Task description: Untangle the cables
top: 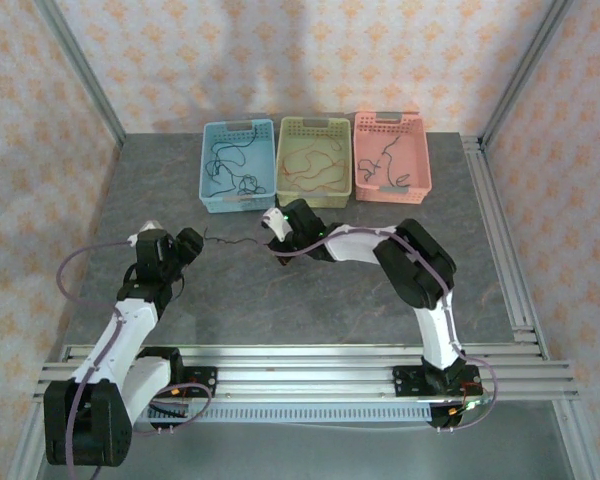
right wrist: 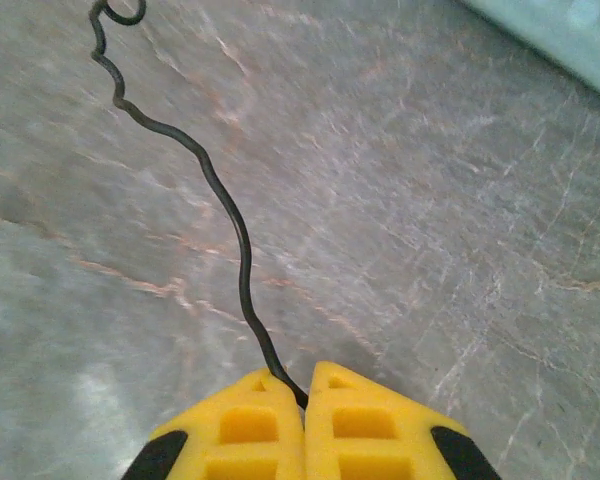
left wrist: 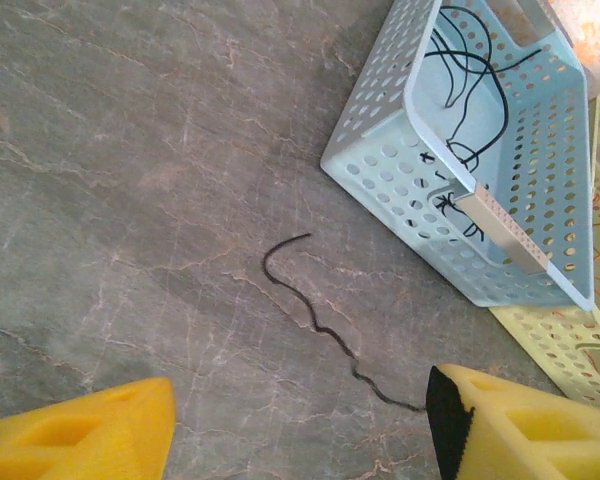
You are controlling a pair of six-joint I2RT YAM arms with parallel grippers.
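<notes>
I've got right tool [right wrist: 305,398] pinching end of dark cable [right wrist: 223,205], rest snaking over desk [right wrist: 450,260]; left tool [left wrist: 302,410] spread.

Right gripper [right wrist: 305,392] pinches a dark cable [right wrist: 245,262], fingers pressed together (right arm [top: 420,268] folded leftward); left gripper [left wrist: 300,435] gapes wide, left arm [top: 128,322] reaching forward.

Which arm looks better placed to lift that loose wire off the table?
Right: the right gripper is shut on one end of the wire; the left gripper hangs open, holding nothing.
</notes>
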